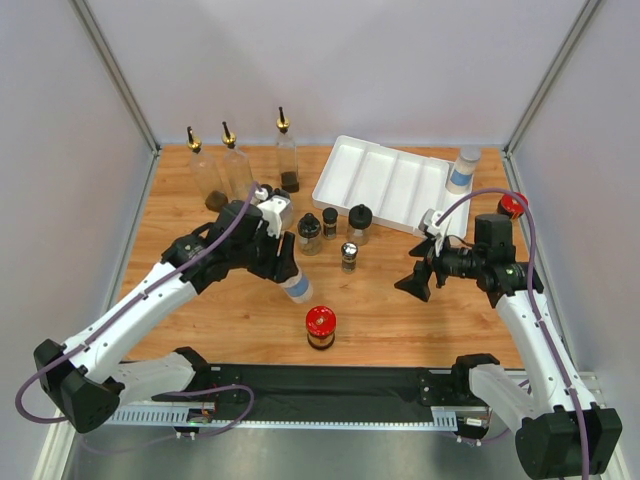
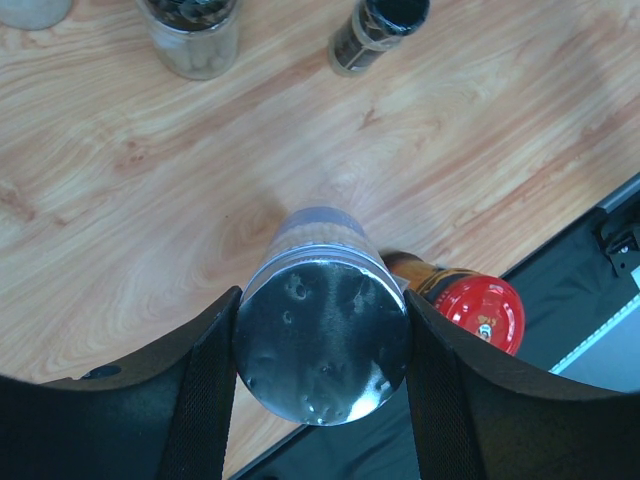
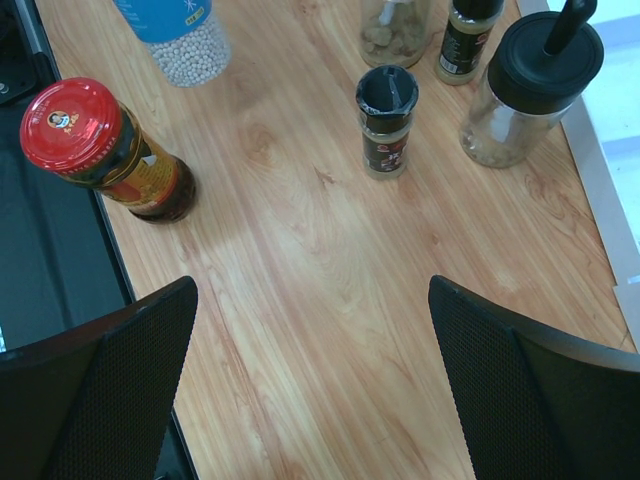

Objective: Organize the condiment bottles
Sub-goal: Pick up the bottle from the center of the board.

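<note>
Mid-table, my left gripper (image 1: 290,274) pinching silver-lidded shaker (image 2: 322,345), carry step; right gripper (image 3: 312,300) spread, empty. Next I need handover to my right gripper.

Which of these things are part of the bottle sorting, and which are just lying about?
Job: three pourer-spout bottles, four black-capped jars, two red-lidded jars, shaker in the left gripper, second shaker far right.
Lying about: white divided tray, black mat at the near edge.
</note>
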Tool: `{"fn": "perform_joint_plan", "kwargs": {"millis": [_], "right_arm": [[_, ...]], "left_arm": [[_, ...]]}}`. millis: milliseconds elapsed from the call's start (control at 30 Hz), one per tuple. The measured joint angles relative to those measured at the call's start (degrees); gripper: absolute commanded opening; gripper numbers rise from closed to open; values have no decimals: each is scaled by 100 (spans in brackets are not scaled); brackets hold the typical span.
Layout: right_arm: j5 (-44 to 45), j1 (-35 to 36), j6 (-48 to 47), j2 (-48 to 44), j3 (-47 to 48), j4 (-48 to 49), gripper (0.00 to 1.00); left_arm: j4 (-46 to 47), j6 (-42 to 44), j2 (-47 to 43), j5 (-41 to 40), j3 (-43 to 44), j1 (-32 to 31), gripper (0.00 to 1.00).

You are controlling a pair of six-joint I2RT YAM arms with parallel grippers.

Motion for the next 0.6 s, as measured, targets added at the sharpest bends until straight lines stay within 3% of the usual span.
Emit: {"fn": "perform_joint_plan", "kwargs": {"millis": [600], "right_arm": [[-382,76,-385,-7,0,-236,100]], "left_arm": [[-39,-251,149,-4,404,-761,0]]}}
